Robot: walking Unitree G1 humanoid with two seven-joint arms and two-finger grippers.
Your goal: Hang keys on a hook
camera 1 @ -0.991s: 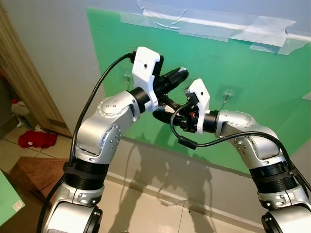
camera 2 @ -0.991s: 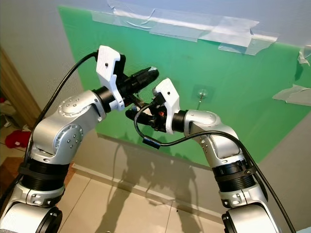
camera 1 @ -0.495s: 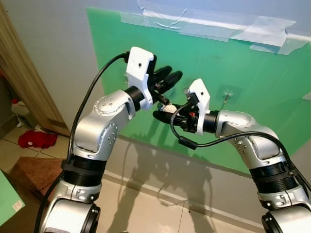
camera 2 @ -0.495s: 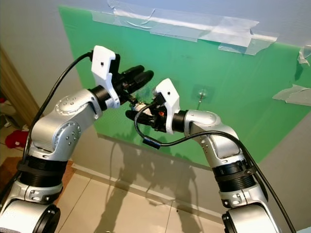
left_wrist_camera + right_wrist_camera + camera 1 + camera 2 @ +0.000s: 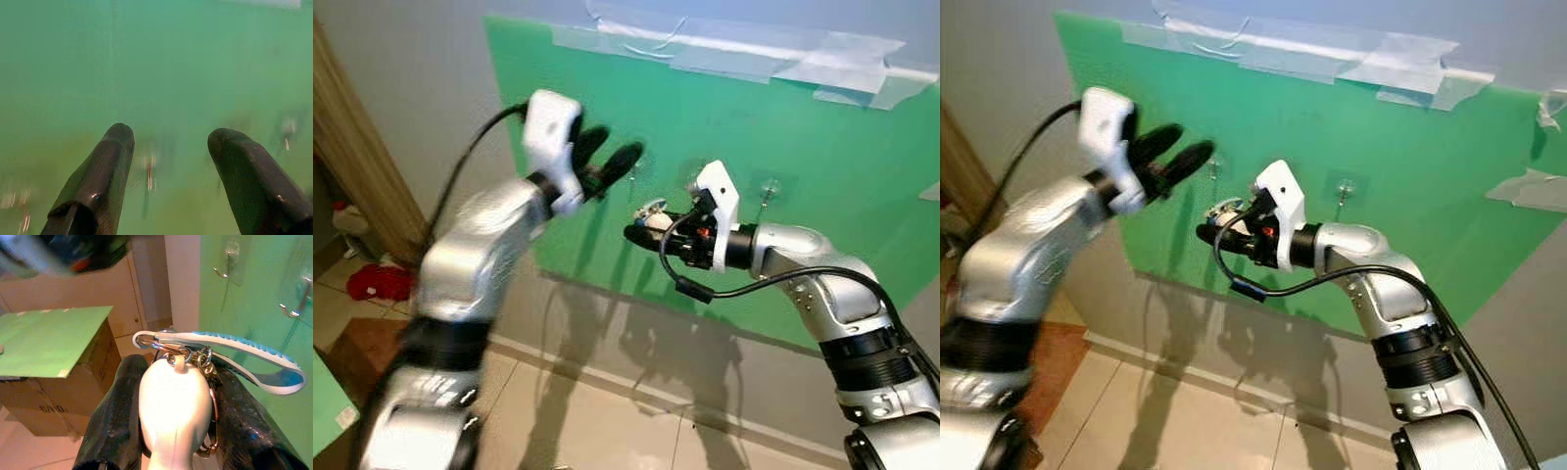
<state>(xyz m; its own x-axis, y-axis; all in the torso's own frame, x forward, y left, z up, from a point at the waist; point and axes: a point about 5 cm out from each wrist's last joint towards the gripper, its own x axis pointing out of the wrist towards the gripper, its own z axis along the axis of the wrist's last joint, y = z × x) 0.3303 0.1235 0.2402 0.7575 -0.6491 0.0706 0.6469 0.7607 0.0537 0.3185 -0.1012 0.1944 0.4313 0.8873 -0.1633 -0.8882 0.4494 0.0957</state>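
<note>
Keys clamped between right gripper jaws; left gripper jaws apart.

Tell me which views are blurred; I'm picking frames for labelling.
Both eye views: left arm and left hand smeared by motion, right hand with the keys sharp. Left wrist view: hooks on the green board streaked. Right wrist view: keys crisp, top corner blurred.

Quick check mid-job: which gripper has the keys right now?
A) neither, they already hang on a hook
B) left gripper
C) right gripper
C: the right gripper is shut on the keys, their blue-and-white strap sticking out, while the left gripper is open and empty.
</note>
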